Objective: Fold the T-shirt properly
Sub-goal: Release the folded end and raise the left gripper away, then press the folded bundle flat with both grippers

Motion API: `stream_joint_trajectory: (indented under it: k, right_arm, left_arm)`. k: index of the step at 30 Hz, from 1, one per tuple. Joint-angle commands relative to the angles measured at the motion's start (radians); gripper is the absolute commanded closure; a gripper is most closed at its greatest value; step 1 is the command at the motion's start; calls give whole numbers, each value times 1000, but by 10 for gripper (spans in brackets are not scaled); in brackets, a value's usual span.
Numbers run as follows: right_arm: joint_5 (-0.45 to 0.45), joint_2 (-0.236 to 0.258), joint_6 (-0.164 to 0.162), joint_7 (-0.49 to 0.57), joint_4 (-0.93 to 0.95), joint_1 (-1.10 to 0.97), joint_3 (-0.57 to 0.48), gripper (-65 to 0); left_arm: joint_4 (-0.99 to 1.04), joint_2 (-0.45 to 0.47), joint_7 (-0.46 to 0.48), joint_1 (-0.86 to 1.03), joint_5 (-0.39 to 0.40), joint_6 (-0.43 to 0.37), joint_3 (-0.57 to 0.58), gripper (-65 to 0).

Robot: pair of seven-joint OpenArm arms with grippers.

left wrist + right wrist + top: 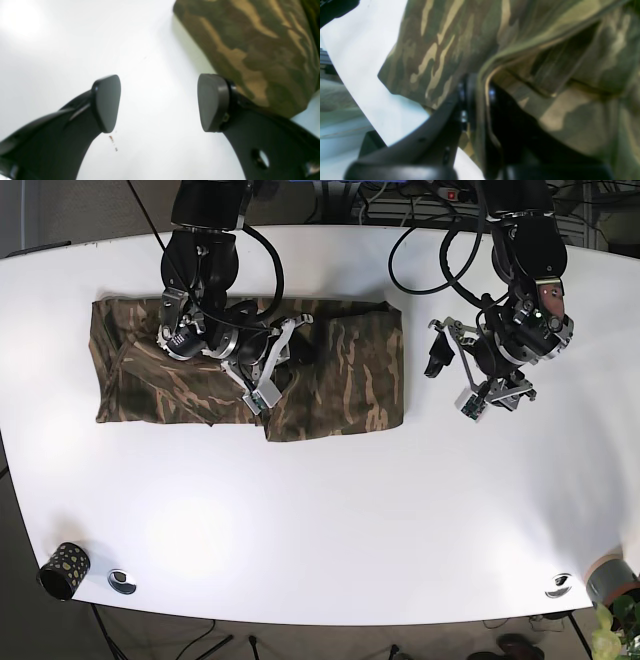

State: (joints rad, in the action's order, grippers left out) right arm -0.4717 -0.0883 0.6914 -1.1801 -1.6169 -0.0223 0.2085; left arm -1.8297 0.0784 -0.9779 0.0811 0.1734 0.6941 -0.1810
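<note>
The camouflage T-shirt lies partly folded on the white table, at the back left. My right gripper rests over the shirt's middle. In the right wrist view the right gripper is shut on a hemmed edge of the T-shirt, which is pinched between the black fingers. My left gripper hangs over bare table just right of the shirt. In the left wrist view the left gripper is open with nothing between its pads, and the T-shirt lies beyond the right finger.
A small dark patterned cup and a metal disc sit at the front left corner. Another disc and a grey pot are at the front right. Cables trail across the table's back edge.
</note>
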Motion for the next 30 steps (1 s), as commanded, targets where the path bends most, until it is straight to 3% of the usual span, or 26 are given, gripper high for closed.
stream_joint_trajectory:
  k: [1, 12, 18, 25, 30]
  right_arm:
    - [-25, 2, 7, 24, -78, 0, -1, -3]
    - [-115, 22, 7, 19, -314, -173, 4, -5]
    - [-115, 52, 7, 24, -247, -183, 6, -6]
    - [-115, 104, 7, 27, -99, -143, 7, -8]
    - [-120, 115, 7, 21, -113, -135, 59, -25]
  left_arm:
    - [8, 7, 18, -7, 12, 4, 2, -446]
    - [46, 7, 18, -10, 12, 4, 2, -446]
    - [48, 7, 18, -13, 12, 4, 7, -446]
    - [45, 8, 18, -45, 10, 4, 94, -446]
    - [41, 2, 18, -73, 12, 4, 163, -446]
